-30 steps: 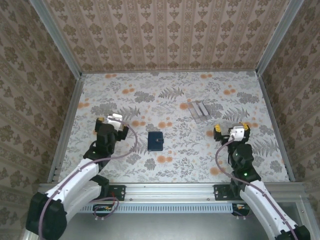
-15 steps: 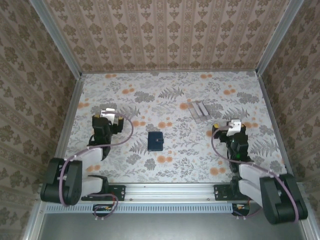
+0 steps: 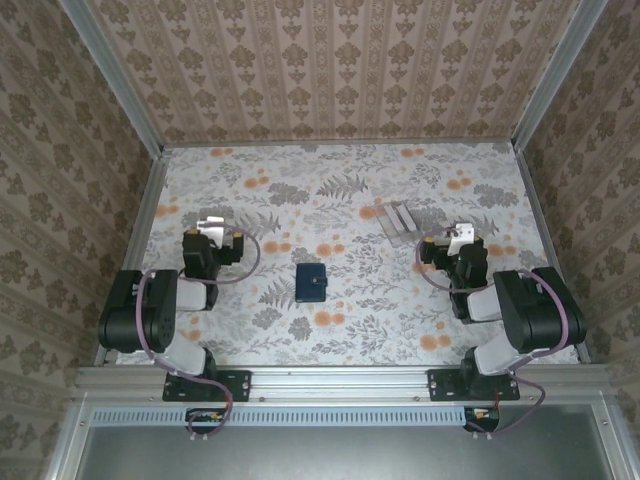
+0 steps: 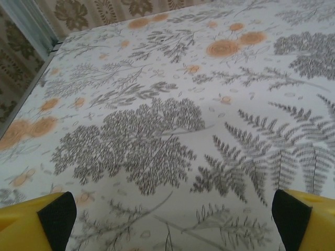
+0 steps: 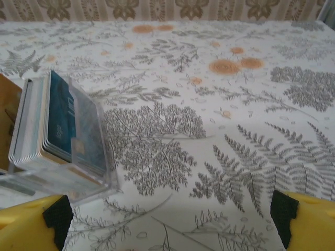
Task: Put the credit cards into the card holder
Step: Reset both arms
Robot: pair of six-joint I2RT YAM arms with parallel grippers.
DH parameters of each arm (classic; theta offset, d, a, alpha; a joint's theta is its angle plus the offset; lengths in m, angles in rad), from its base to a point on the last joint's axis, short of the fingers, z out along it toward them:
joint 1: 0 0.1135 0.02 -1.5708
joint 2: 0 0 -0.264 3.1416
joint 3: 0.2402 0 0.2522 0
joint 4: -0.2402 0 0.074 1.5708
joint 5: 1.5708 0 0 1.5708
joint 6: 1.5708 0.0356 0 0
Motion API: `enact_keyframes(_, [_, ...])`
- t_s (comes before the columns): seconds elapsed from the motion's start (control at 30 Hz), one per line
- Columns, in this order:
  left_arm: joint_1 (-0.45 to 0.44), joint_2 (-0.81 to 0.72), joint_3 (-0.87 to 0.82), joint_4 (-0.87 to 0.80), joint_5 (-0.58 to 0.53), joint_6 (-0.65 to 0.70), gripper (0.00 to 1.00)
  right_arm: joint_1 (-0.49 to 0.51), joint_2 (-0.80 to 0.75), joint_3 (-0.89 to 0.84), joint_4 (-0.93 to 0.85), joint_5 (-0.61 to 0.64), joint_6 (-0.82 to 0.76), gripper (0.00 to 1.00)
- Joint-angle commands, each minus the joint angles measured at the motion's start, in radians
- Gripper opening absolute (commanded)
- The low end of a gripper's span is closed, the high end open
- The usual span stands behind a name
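roughly midway between the wide-spread left fingers [image 4: 52,217] and right fingers [image 5: 287,222] lies the card holder [image 3: 311,284], touching neither.

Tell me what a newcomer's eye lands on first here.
The busy floral table and patterned walls hit first. Against that, the dark card holder lies closed at centre, between the open left gripper and open right gripper. A clear stand of cards sits beyond the holder to the right, just ahead of the right gripper.
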Motion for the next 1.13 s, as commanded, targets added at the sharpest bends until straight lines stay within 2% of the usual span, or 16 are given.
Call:
enact_keyframes(0.0, [0.025, -0.006, 0.051, -0.033, 0.061, -0.039, 1.00, 0.014, -0.025, 0.098, -0.077, -0.029, -0.009, 1.00])
enact_keyframes(0.1, [0.028, -0.008, 0.058, -0.051, 0.043, -0.052, 1.00, 0.012, -0.018, 0.181, -0.225, -0.001, 0.004, 1.00])
enact_keyframes(1.1, [0.023, -0.009, 0.058, -0.052, 0.036, -0.050, 1.00, 0.011, -0.014, 0.182, -0.219, 0.015, 0.012, 1.00])
